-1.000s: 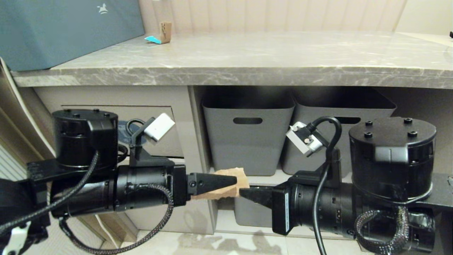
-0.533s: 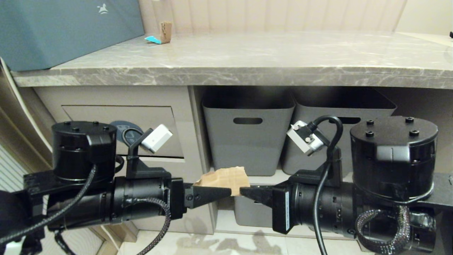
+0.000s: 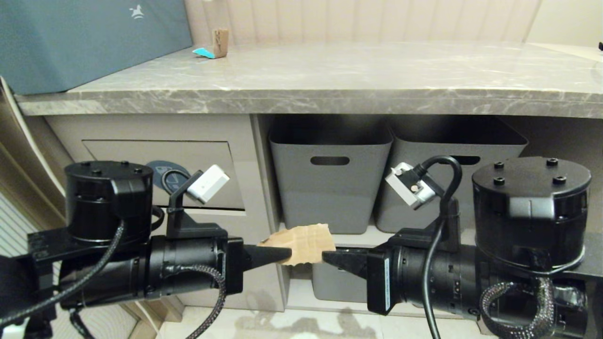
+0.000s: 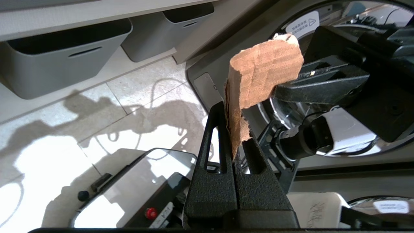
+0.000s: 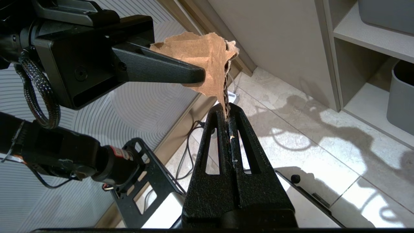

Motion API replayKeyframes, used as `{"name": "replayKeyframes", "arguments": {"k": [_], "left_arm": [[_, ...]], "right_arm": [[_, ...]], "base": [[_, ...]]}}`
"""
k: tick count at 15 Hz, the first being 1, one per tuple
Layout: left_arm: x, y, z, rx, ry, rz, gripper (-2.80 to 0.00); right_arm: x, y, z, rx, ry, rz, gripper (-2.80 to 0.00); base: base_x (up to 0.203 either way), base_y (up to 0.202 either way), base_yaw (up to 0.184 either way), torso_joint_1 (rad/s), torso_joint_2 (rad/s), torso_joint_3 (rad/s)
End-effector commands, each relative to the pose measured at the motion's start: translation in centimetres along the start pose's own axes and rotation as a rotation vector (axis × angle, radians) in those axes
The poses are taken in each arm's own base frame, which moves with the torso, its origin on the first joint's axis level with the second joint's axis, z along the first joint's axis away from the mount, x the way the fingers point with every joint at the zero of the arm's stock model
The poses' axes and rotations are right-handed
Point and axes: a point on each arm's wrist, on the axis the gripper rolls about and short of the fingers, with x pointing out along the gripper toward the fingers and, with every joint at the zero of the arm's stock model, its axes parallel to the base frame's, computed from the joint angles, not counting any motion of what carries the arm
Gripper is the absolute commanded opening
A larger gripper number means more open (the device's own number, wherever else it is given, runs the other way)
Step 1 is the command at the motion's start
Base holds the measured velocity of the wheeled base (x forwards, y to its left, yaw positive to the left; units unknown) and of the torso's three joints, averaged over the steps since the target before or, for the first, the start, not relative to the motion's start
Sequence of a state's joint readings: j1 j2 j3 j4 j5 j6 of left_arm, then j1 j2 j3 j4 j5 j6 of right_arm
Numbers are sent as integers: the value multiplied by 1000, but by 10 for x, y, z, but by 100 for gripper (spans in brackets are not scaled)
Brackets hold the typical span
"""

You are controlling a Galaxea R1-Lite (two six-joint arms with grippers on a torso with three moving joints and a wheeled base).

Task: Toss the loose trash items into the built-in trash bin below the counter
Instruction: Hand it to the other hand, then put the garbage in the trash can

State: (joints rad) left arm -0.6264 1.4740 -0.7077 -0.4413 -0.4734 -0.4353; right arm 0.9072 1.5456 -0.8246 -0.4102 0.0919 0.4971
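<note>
Together two grippers, left gripper, right gripper, pinching one cardboard scrap

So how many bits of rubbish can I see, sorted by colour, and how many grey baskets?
Brown cardboard scraps: 2, one on the counter, one pinched between both sets of fingers
Turquoise scraps: 1
Grey baskets: 4
Total: 7
</note>
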Motion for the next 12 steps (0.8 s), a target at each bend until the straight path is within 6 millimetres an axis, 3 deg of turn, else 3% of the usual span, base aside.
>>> {"name": "replayKeyframes", "arguments": {"k": [1,2,3,8,11,12], "left_arm": [[-1,-1,1,-1,-4,-4,-280],[0,0,1,0,-3,-3,-280],[-1,-1,1,1,-4,-4,-280],[-1,2,2,35,-40,65,-280],[-3,5,3,56,-103,180,-280],[-7,3,4,62,-116,187,-280]], "right_arm": [[-2,0,0,6,-2,1,-280],[-2,-1,-1,8,0,-2,-280],[-2,-2,-2,6,3,-5,0],[-16,-12,2,15,-37,-51,0],[-46,-64,30,86,-202,-281,0],[-64,-83,39,112,-276,-379,-280]], "base": [[0,0,0,0,0,0],[0,0,0,0,0,0],[0,0,0,0,0,0],[0,0,0,0,0,0],[0,0,0,0,0,0],[0,0,0,0,0,0]]}}
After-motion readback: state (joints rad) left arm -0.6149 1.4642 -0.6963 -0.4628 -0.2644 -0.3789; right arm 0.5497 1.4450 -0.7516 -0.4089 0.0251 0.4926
